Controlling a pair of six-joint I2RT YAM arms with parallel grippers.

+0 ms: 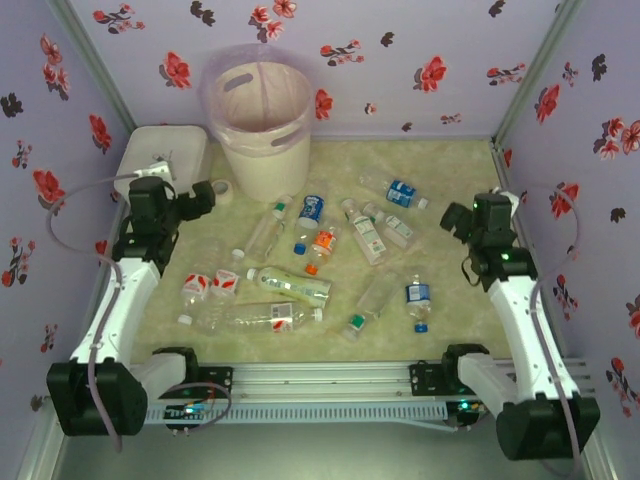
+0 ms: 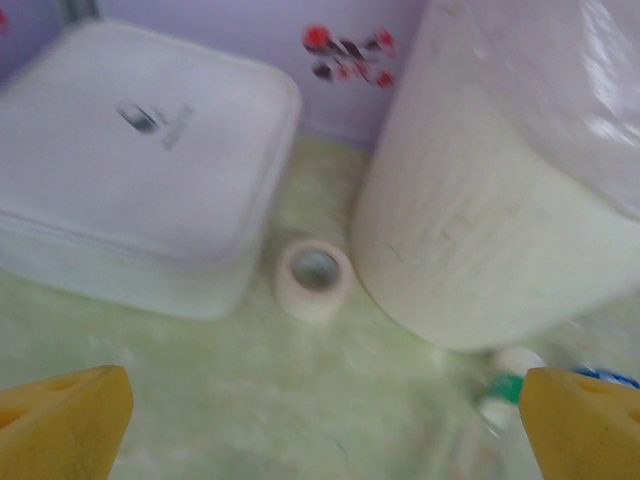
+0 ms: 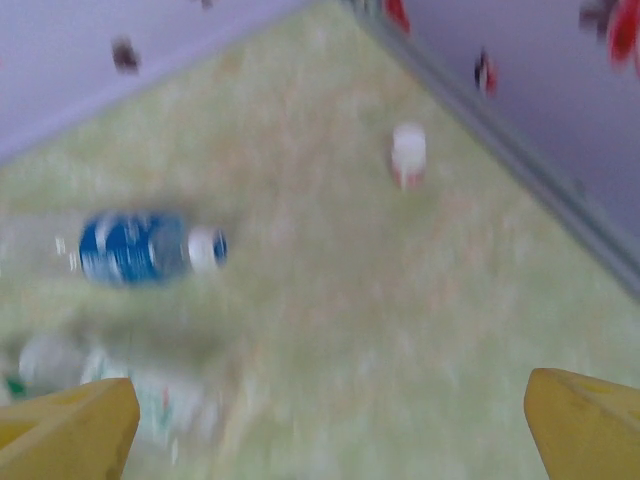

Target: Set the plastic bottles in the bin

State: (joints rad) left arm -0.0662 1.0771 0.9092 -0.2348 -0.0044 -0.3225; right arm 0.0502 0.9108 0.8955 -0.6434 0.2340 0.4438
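Left gripper (image 2: 327,400) and right gripper (image 3: 331,400) both spread, empty; bottles (image 1: 300,285) scattered mid-table, bin (image 1: 262,160) back left of centre; probably light, slippery, crushable; best pinched across the body.

The bin (image 1: 258,140) is cream-white with a translucent pink liner (image 1: 216,75); left of it, the lidded box (image 1: 160,155) is white. In front of the bin, clear plastic bottles (image 1: 290,285) carry blue, red and orange labels on a mottled pale-green counter (image 1: 450,320). Behind it, lavender walls (image 1: 440,30) bear red and dark flowers.
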